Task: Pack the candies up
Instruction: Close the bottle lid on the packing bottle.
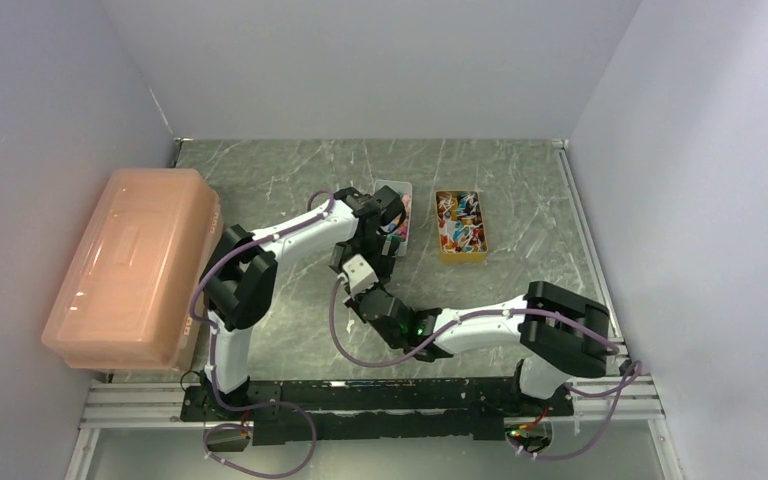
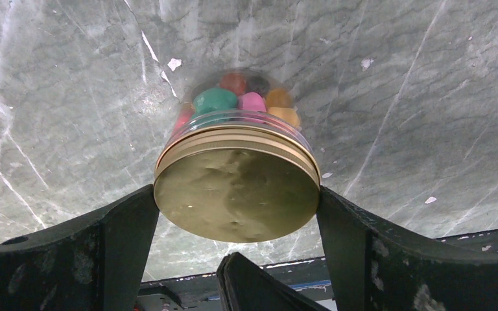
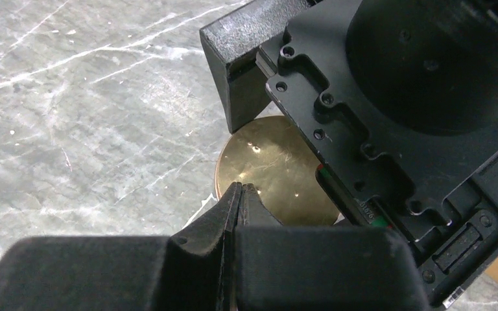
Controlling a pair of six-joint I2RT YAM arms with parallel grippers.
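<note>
A clear jar [image 2: 233, 107] with a gold lid [image 2: 237, 194] holds pink, green, red and orange candies [image 2: 215, 100]. My left gripper [image 2: 237, 202] is shut on the jar, one finger on each side of the lid. In the top view it [image 1: 368, 243] is near mid-table. My right gripper [image 3: 240, 188] is shut and empty, its tips just above the lid [image 3: 279, 168], close against the left gripper; it also shows in the top view [image 1: 358, 272]. More candies lie in a clear tray [image 1: 400, 212] and a yellow tray [image 1: 460, 226].
A large orange plastic box [image 1: 135, 265] with its lid on stands at the table's left edge. White walls close in the table on the left, back and right. The grey marble tabletop [image 1: 520, 270] lies partly bare to the right of the arms.
</note>
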